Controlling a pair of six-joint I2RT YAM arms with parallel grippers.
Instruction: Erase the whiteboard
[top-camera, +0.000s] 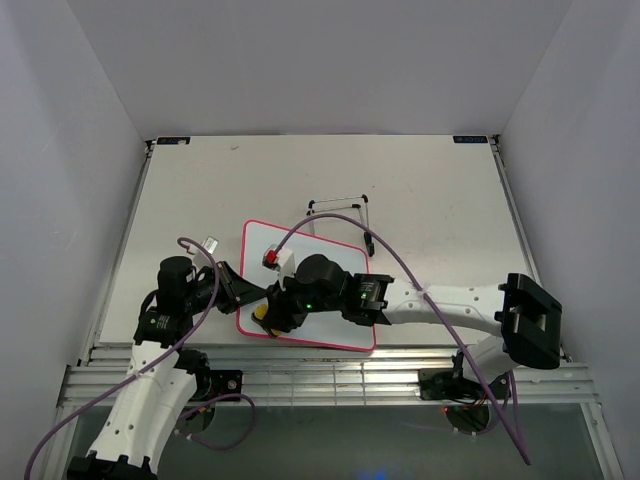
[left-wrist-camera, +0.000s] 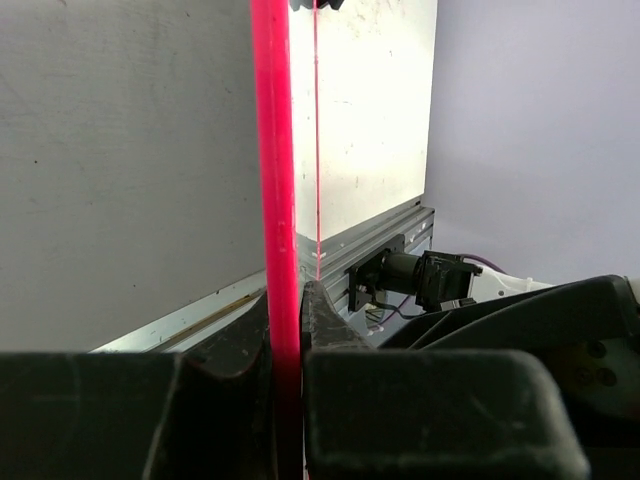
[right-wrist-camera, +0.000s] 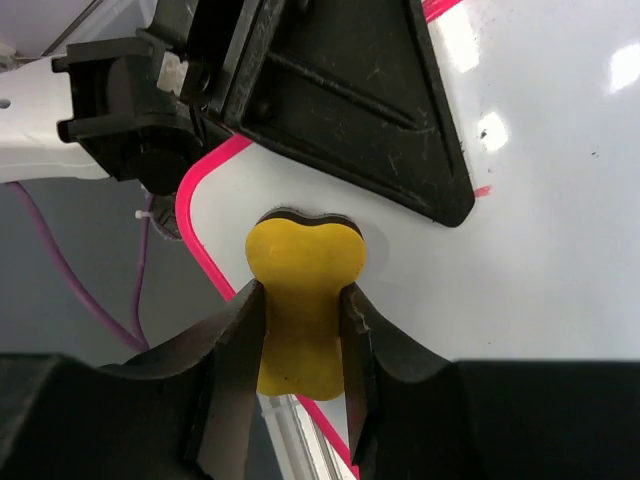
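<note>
Pink-red framing edges the whiteboard (top-camera: 262, 240), which is held up above the grey bench (top-camera: 430, 190) close to its near edge, between the two arms and turned slightly askew. The left gripper (left-wrist-camera: 285, 300) is closed on the board's left edge: in the left wrist view the frame runs straight down between the two black fingers, which clamp it from both sides. The right gripper (right-wrist-camera: 300, 310) reaches across the board from the right, its fingers closed partway onto a small yellow eraser (right-wrist-camera: 305, 260) and pinching the narrow middle of it. The eraser's rounded end sits over the white surface at the board's near-left corner, just beside the left gripper's finger. Whether it is pressing on the surface cannot be told. The small red-and-white object (top-camera: 271, 258) above the board is the right gripper's wrist camera. A thin wire stand (top-camera: 338, 205) stands on the bench just beyond the board's far edge.
</note>
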